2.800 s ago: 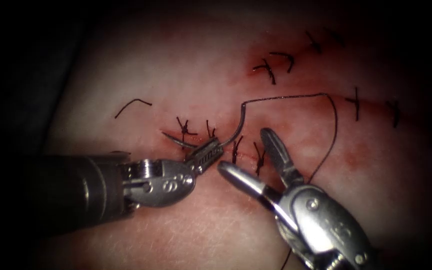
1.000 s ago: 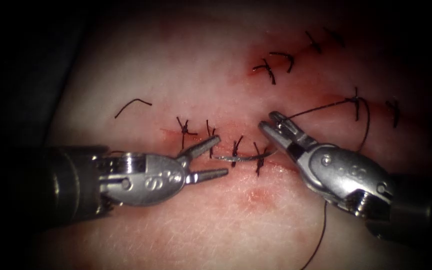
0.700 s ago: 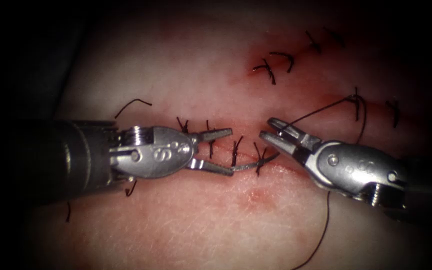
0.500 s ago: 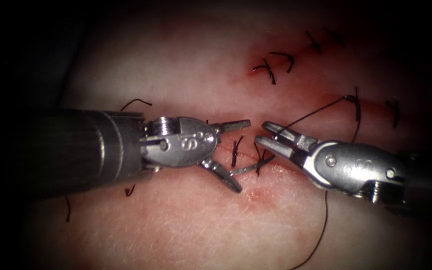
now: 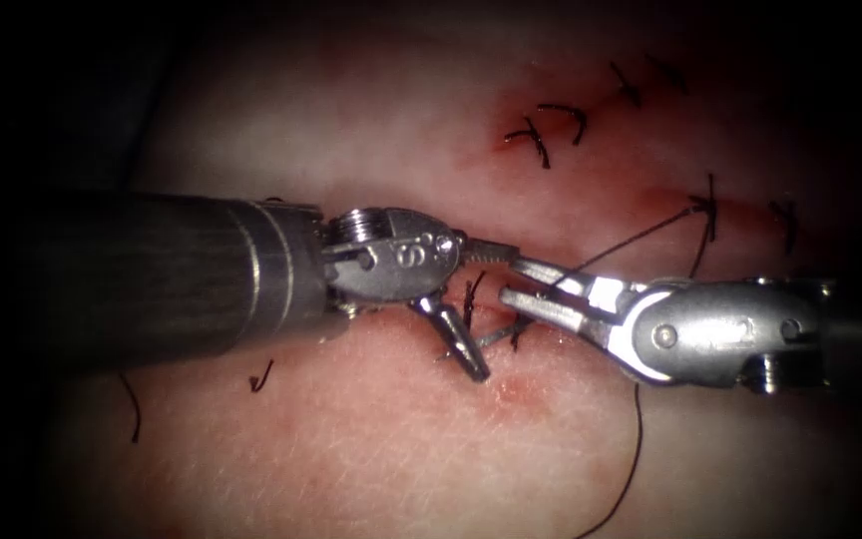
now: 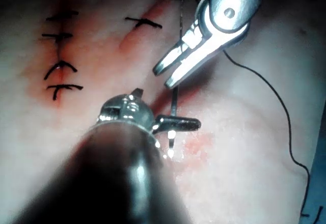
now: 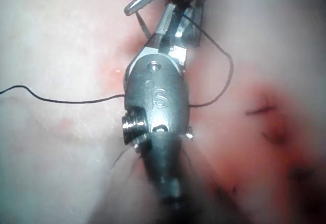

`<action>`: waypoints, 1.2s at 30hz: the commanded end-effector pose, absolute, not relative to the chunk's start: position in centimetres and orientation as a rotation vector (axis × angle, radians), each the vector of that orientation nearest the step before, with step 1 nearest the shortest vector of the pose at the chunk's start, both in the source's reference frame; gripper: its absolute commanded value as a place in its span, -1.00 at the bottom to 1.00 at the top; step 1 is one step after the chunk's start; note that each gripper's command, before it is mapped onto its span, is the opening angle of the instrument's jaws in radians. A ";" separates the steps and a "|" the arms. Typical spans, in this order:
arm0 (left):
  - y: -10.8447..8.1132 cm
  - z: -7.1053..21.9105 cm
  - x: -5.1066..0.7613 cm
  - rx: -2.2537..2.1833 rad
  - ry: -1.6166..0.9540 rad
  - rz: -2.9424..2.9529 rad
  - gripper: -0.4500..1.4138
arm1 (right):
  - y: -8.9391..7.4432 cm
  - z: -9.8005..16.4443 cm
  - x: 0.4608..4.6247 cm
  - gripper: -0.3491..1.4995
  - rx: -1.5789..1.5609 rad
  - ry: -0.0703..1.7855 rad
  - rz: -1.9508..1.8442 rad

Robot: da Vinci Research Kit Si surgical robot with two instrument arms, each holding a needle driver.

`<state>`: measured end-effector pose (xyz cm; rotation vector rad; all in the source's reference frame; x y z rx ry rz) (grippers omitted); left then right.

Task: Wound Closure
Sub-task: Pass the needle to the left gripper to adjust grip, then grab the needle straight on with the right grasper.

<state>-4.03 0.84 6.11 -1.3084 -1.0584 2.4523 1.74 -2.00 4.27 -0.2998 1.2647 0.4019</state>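
Note:
The left tool (image 5: pixel 496 312) reaches in from the left with its jaws wide open, one pointing right and the other angled down over the needle's left end. The curved needle (image 5: pixel 499 335) lies low across the cut (image 5: pixel 551 329) among dark stitches; I cannot tell whether it is in the tissue (image 5: pixel 381 449). The right tool (image 5: pixel 511 280) is shut on the needle near the thread (image 5: pixel 641 232), which runs up to a stitch on the right. The needle's right end is held between its jaws. In the left wrist view, the left tool (image 6: pixel 168 108) is below the right tool (image 6: pixel 162 77). The right tool (image 7: pixel 178 20) carries looped thread.
Several tied stitches (image 5: pixel 541 135) cross the cut lines above and to the right. Cut thread ends (image 5: pixel 263 379) lie on the tissue at the left. A long strand of thread (image 5: pixel 636 449) trails down from under the right tool. Red fluid (image 5: pixel 511 391) stains the tissue below the needle.
The left tool has advanced to the right and spread its jaws wider, the lower one swinging down over the needle. The right tool, still holding the needle, has shifted left and down.

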 end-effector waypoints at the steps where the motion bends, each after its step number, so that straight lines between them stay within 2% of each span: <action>1: 0.8 6.2 -4.10 -1.302 -1.091 2.438 0.14 | -2.0 4.3 1.81 -1.00 -0.319 1.278 0.383; 5: 0.8 6.2 -4.12 -1.261 -1.181 2.378 0.05 | -2.0 4.2 1.82 -1.00 -0.350 1.301 0.365; 7: 0.9 6.2 -4.13 -1.234 -1.210 2.342 -0.12 | -2.0 4.1 1.83 -1.00 -0.361 1.306 0.359; 10: 0.9 6.2 -4.16 -1.199 -1.245 2.312 -0.19 | -2.0 4.1 1.84 -1.00 -0.366 1.311 0.348; 12: 0.9 6.2 -4.17 -1.151 -1.278 2.278 -0.33 | -2.0 4.1 1.84 -1.00 -0.365 1.314 0.346; 13: 0.9 6.2 -4.17 -1.137 -1.289 2.269 -0.49 | -2.0 4.1 1.84 -1.00 -0.370 1.314 0.341; 15: 0.9 6.2 -4.16 -1.082 -1.325 2.245 -1.00 | -2.0 4.1 1.84 -1.00 -0.370 1.314 0.340; 26: 1.0 6.2 -4.11 -1.064 -1.421 2.179 -1.00 | -2.0 4.2 1.85 -1.00 -0.352 1.330 0.390; 27: 1.0 6.2 -4.10 -1.081 -1.397 2.156 -1.00 | -2.1 4.2 1.85 -0.54 -0.340 1.347 0.474; 28: 1.0 6.2 -4.10 -1.081 -1.397 2.156 -1.00 | -2.1 4.2 1.85 -0.54 -0.340 1.347 0.474; 29: 1.0 6.2 -4.10 -1.091 -1.389 2.141 -1.00 | -2.1 4.2 1.86 -0.16 -0.340 1.362 0.520; 30: 1.0 6.2 -4.10 -1.095 -1.370 2.099 -1.00 | -2.1 4.2 1.87 0.58 -0.310 1.376 0.672; 32: 1.0 6.2 -4.09 -1.107 -1.318 2.061 -1.00 | -2.1 4.2 1.89 0.86 -0.339 1.344 0.784; 36: 1.0 6.2 -4.09 -1.125 -1.233 2.013 -1.00 | -2.2 4.2 1.94 0.89 -0.366 1.313 0.885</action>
